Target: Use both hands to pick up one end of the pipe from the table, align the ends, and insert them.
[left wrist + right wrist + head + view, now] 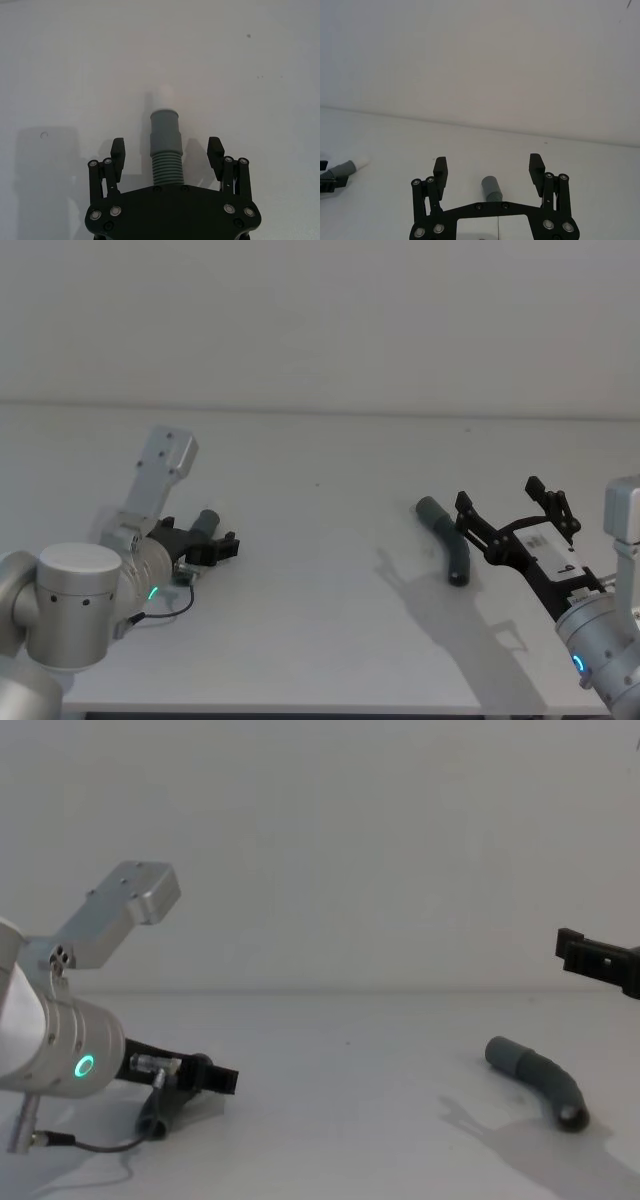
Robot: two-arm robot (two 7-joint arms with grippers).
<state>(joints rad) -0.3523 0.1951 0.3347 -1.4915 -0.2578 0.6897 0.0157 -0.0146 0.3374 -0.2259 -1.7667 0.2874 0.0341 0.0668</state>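
Fingers are wide open and empty on the left end effector (167,146), low around the left pipe piece (166,155), and on the right end effector (500,495), hanging near the right pipe piece (447,535) on the bench (320,580). Both pieces look light and bendy, so I would pinch each one by its stiff cuff (165,125).

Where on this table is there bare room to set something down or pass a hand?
Widest bare patch: the middle of the table, between the left pipe piece and the right pipe piece. The strip along the wall is bare too. Crowded: at the left end effector, open around its piece, and the right end effector, open near the other.
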